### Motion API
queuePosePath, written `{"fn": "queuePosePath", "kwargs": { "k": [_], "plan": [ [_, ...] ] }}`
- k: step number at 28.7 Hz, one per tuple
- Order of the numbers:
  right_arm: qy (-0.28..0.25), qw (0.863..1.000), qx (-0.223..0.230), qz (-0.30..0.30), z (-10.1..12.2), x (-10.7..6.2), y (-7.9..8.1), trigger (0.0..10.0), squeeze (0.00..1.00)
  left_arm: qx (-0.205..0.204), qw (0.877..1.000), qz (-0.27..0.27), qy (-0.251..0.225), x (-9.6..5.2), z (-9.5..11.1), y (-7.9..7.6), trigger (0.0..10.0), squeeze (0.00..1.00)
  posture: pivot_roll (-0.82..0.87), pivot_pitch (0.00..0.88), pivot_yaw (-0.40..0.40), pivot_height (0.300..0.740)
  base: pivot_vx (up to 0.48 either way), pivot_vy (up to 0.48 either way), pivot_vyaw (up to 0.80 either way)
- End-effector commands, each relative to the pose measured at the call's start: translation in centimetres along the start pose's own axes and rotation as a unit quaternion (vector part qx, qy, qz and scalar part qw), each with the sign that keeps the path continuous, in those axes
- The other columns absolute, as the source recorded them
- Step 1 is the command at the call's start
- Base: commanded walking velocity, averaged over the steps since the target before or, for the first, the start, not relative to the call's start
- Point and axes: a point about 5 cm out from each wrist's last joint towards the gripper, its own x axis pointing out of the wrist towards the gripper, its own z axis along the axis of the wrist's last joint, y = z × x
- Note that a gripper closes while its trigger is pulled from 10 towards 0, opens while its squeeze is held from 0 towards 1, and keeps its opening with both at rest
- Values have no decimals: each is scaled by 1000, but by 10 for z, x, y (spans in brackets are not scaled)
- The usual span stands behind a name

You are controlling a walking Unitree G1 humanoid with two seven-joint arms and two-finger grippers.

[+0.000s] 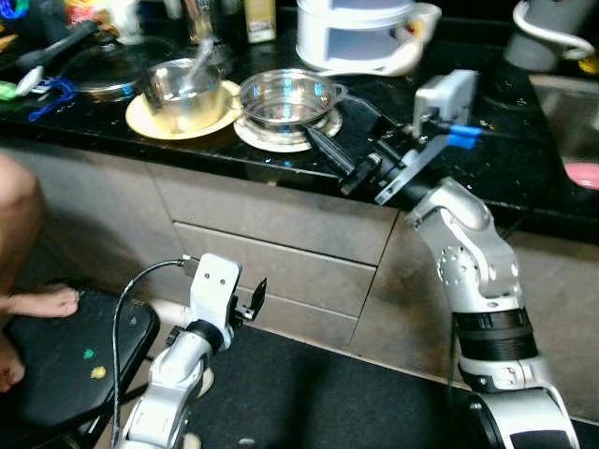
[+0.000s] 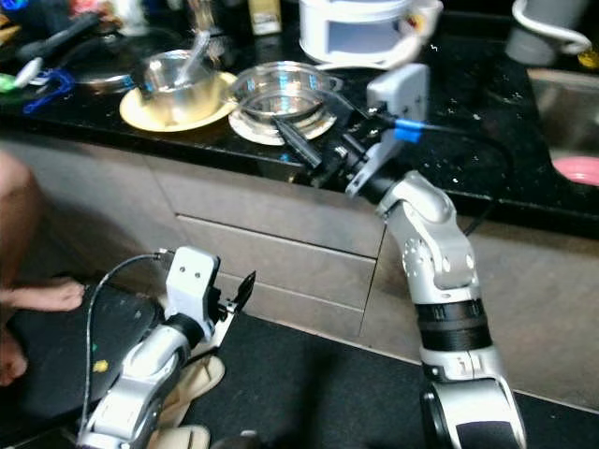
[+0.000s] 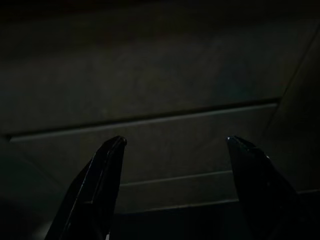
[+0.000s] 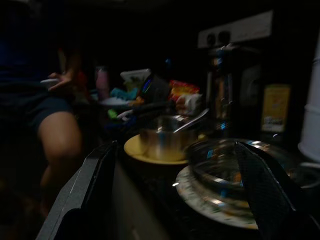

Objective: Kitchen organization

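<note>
Polished black speckled stone on the countertop (image 1: pixel 487 178), glossy, throwing back small highlights. Shiny bare steel on the pot (image 1: pixel 182 92) and the wide bowl (image 1: pixel 288 98), both mirror-bright. Smooth glazed yellow on the plate (image 1: pixel 154 123) under the pot; pale glazed ceramic on the plate (image 1: pixel 271 138) under the bowl. Glossy white plastic on the appliance (image 1: pixel 360 37). Matt grey, flat-finished drawer fronts (image 1: pixel 271 253). Brushed silver metal on the right arm (image 1: pixel 477 267), black matt fingers on the right gripper (image 1: pixel 332 159) and the left gripper (image 1: pixel 255 297). Dull black mat (image 1: pixel 309 393) on the floor.
</note>
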Motion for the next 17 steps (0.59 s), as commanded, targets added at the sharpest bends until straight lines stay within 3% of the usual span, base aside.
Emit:
{"fn": "queuePosePath", "kwargs": {
  "k": [1, 5, 9, 17],
  "plan": [
    [1, 1000, -3, -5, -2, -2, -2, 10000, 0, 3, 1000, -14, -2, -2, -2, -4, 10000, 0, 50, 38, 1, 740, 349, 0, 0],
    [0, 1000, -1, -4, -2, -2, -2, 10000, 0, 21, 998, -53, -26, -3, 7, -10, 10000, 0, 51, 39, -3, 740, 353, 0, 0],
    [-1, 1000, 0, -2, -2, -1, -3, 10000, 0, 25, 988, -123, -94, -3, 42, -23, 10000, 0, 46, 35, -6, 740, 370, 0, 0],
    [8, 1000, -8, -4, -4, -2, -6, 10000, 0, 37, 977, -150, -149, -1, 79, -32, 10000, 0, 46, 30, -5, 740, 374, 0, 0]
  ]
}}
